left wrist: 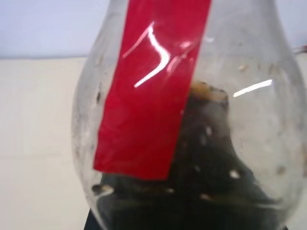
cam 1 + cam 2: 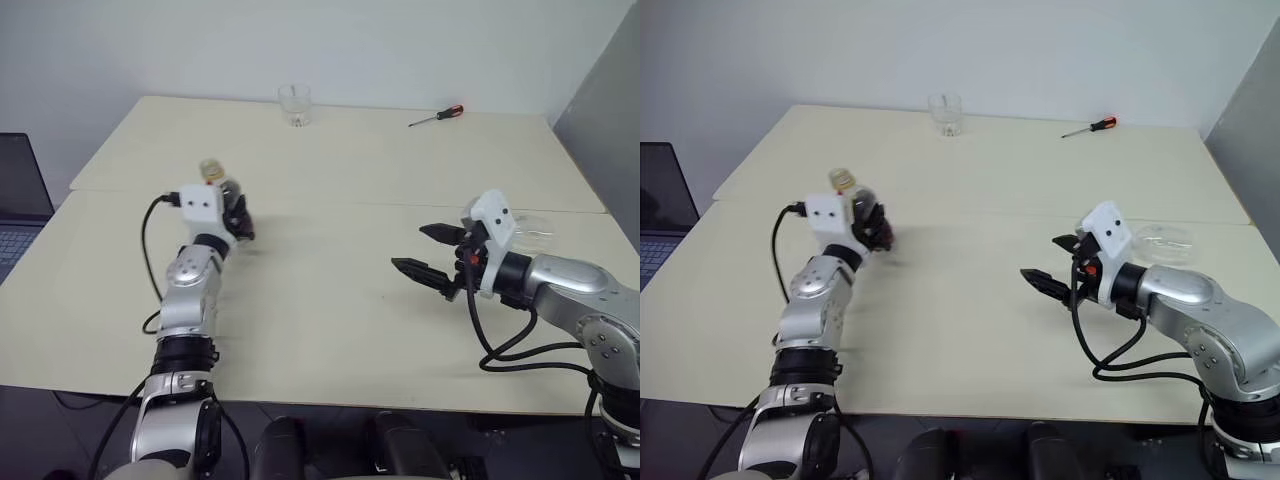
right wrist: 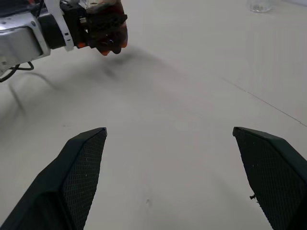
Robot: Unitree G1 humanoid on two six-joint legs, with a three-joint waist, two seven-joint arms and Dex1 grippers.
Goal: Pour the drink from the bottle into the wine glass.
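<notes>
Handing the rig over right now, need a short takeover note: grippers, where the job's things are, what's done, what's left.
Left gripper: shut on the bottle, held above the table at its left; yellow cap on, drink inside.
Right gripper: open, holding nothing, above the table's right part.
Wine glass: lying on its side by the right edge, behind the right arm.
Done: bottle picked up.
Left: stand the glass up, uncap, pour.
</notes>
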